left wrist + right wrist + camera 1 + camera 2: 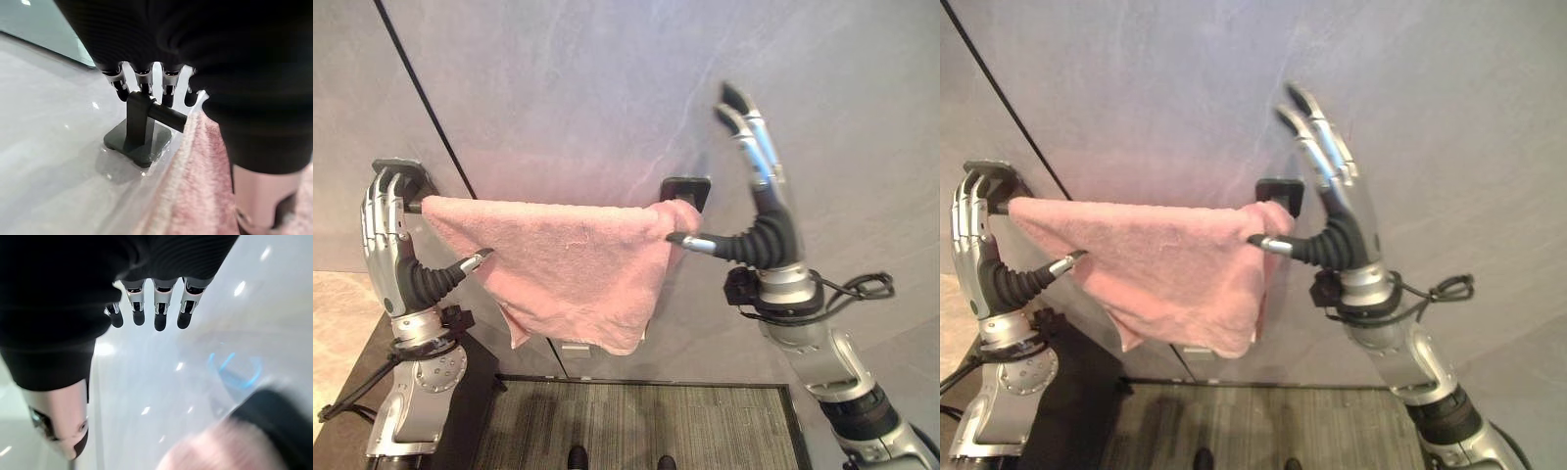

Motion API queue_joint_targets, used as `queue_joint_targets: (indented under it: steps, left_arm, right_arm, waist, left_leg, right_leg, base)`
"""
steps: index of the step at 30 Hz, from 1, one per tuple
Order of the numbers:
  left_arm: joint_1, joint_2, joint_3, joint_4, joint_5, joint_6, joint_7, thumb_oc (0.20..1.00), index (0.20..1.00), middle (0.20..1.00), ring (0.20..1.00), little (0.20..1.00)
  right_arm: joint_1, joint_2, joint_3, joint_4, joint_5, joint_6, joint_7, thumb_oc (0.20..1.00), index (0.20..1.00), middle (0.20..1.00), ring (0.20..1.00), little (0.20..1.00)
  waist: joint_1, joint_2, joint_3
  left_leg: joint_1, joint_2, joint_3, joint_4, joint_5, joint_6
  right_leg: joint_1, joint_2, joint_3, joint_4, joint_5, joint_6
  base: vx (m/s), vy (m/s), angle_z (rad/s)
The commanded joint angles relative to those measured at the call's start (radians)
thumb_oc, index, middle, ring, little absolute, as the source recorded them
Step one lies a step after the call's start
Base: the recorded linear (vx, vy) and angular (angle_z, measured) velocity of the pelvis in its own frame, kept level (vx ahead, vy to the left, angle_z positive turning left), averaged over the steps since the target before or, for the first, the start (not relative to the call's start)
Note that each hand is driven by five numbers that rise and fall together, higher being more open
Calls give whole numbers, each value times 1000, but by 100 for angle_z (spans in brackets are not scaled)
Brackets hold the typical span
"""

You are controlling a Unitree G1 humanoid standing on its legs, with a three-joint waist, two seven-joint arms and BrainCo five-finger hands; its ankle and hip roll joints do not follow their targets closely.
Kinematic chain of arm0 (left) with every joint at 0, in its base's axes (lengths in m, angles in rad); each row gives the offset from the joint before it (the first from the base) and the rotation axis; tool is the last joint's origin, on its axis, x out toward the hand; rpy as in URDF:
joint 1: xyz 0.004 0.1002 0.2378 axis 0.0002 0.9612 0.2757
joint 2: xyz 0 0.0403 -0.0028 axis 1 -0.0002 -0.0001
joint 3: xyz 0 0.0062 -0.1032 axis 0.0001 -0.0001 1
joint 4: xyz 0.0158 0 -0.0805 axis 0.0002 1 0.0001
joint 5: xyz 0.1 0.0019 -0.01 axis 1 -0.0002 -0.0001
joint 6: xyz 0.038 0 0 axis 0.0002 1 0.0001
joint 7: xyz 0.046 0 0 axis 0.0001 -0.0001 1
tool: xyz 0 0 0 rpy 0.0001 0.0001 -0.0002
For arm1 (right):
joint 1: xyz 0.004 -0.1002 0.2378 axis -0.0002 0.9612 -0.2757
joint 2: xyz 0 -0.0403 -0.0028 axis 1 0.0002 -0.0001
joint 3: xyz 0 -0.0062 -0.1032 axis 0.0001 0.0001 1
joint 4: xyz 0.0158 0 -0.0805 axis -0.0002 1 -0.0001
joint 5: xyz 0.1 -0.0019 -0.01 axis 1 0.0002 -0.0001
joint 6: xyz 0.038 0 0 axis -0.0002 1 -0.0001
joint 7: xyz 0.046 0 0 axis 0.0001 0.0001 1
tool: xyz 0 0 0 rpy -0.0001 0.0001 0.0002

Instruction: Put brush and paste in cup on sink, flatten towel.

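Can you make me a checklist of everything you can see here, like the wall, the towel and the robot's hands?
Surface: grey wall with a dark seam line.
Job's things: pink towel hangs over a black rail, bunched and uneven, one corner drooping low.
Rail mounts: left bracket and right bracket on the wall.
Clutter: nothing seen.
Hands: left hand open, fingers at the left bracket; right hand open, fingers straight up, thumb at the towel's right end.
Cables: left out.
Surroundings: striped floor mat below.

One pink towel [573, 269], two dark wall brackets [686, 190], and two robot hands [759, 186].
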Motion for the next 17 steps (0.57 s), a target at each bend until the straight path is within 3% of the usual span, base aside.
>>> queue_joint_targets:
  steps: [1, 4, 9, 12, 15, 16, 17]
  left_arm:
    - [-4, 36, 18, 18, -88, -46, 28, 1000, 1000, 1000, 1000, 1000]
    - [97, -9, 42, 87, -248, -56, -58, 1000, 1000, 1000, 1000, 1000]
    - [230, -58, 14, 276, -430, -36, -214, 1000, 1000, 1000, 1000, 1000]
    - [259, -103, -22, 441, -560, -20, -305, 1000, 1000, 1000, 1000, 1000]
    - [192, -142, -130, 806, -707, 34, -450, 1000, 1000, 1000, 1000, 1000]
    - [190, -142, -129, 807, -707, 33, -450, 1000, 1000, 1000, 1000, 1000]
    - [163, -150, -166, 933, -671, 60, -489, 1000, 1000, 1000, 1000, 1000]
  right_arm:
    - [15, -7, -42, -57, 62, -33, -38, 1000, 1000, 1000, 1000, 1000]
    - [229, -3, -151, 27, 156, -26, 3, 1000, 1000, 1000, 1000, 1000]
    - [416, 17, -231, 233, 230, 24, 78, 1000, 1000, 1000, 1000, 1000]
    - [470, 49, -218, 405, 297, 52, 128, 1000, 1000, 1000, 1000, 1000]
    - [416, 119, -105, 818, 470, 111, 220, 1000, 1000, 1000, 1000, 1000]
    - [413, 119, -104, 820, 471, 110, 220, 1000, 1000, 1000, 1000, 1000]
    - [388, 133, -63, 977, 494, 140, 256, 1000, 1000, 1000, 1000, 1000]
  waist:
    - [-7, -16, -28]
    - [-21, -11, -21]
    - [-34, -6, -9]
    - [-40, -3, -2]
    - [-45, 0, 4]
    - [-45, 0, 3]
    - [-44, 2, 3]
  left_leg:
    - [45, 36, -12, 4, -44, -27]
    - [43, 37, -13, 4, -37, -27]
    - [42, 36, -17, 4, -29, -22]
    - [44, 34, -17, 4, -27, -21]
    - [40, 34, -16, 4, -16, -24]
    - [36, 34, -16, 4, -14, -23]
    - [39, 35, -16, 4, -15, -25]
  right_leg:
    - [-10, -90, -54, 7, 32, 72]
    - [-7, -88, -62, 7, 34, 67]
    - [-4, -87, -72, 7, 34, 63]
    - [0, -87, -74, 7, 32, 63]
    - [-5, -87, -74, 7, 41, 63]
    - [-8, -87, -74, 7, 43, 63]
    - [-6, -87, -73, 7, 41, 62]
  base:
    - [0, 0, 0]
    - [-21, -18, 1]
    - [0, 0, 0]
    - [-4, -3, 1]
    - [-38, -3, 1]
    - [0, 0, 0]
    - [0, 0, 0]
